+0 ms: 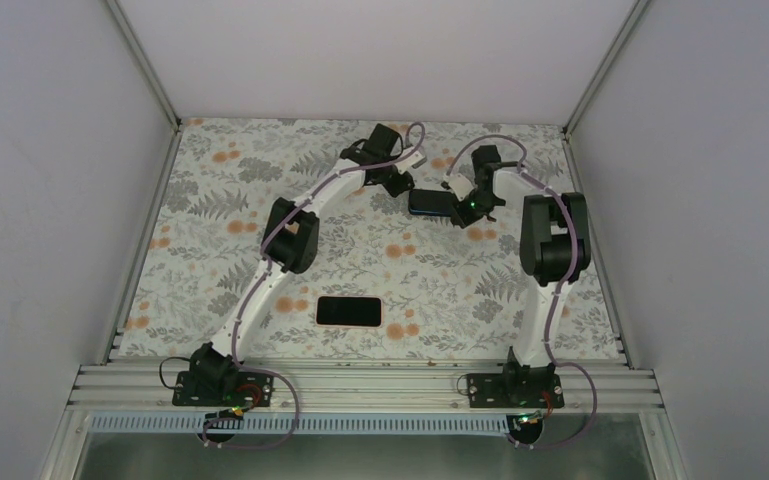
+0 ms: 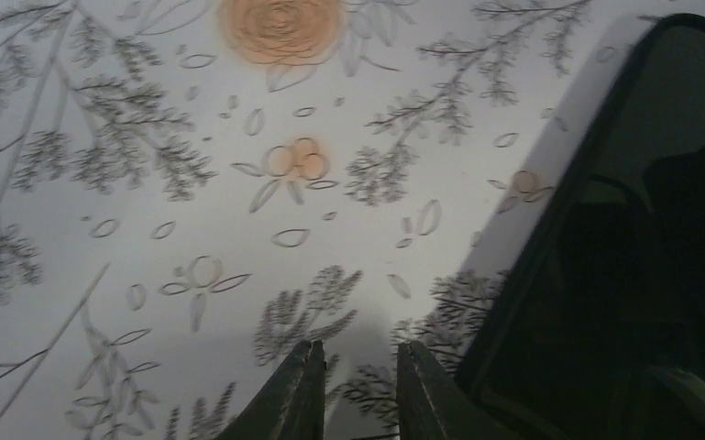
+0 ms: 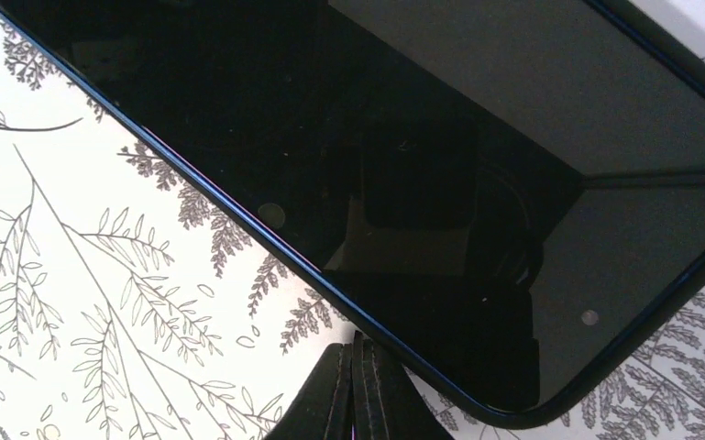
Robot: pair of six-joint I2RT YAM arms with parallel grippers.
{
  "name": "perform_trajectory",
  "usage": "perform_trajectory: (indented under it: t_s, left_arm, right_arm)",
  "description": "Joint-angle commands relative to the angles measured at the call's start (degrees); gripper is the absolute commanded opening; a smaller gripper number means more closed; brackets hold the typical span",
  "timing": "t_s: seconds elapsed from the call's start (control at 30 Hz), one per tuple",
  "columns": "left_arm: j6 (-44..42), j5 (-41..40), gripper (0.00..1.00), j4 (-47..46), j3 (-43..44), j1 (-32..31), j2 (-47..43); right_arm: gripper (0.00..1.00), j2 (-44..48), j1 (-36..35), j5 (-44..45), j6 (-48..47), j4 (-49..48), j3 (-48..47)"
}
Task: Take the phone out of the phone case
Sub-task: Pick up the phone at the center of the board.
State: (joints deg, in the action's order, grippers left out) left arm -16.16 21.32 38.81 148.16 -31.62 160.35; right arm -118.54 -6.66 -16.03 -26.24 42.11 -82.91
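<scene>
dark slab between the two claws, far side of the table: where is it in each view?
Top external: the dark slab lies at far centre.
Left wrist: it fills the right side, its corner at top right.
Right wrist: it covers the upper middle and right.
Shared landmark: the floral mat under it.

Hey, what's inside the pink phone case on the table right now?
The phone fills the phone case, black screen facing up, with only a thin pink rim showing around it. The inside of the case and the phone's back are covered, so neither can be seen.
</scene>
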Motion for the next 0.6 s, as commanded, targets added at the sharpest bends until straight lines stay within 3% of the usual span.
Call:
perform_trajectory:
  t_s: [0.0, 0.4, 0.57]
  left_arm:
    - [-4.0, 2.2, 0.21, 8.1, -1.1, -2.8, 1.2]
    - [-8.8, 10.5, 0.15, 15.6, -5.3, -7.6, -1.2]
    - [-6.9, 12.1, 0.14, 12.2, -10.7, -9.1, -3.5]
  right_arm:
    - [0.04, -2.3, 0.6, 2.6, 0.5, -1.0, -2.3]
    - [0.04, -7.9, 3.1, 7.6, -1.7, 0.4, -12.4]
    - [0.04, -11.9, 3.8, 7.1, -4.5, 3.3, -18.5]
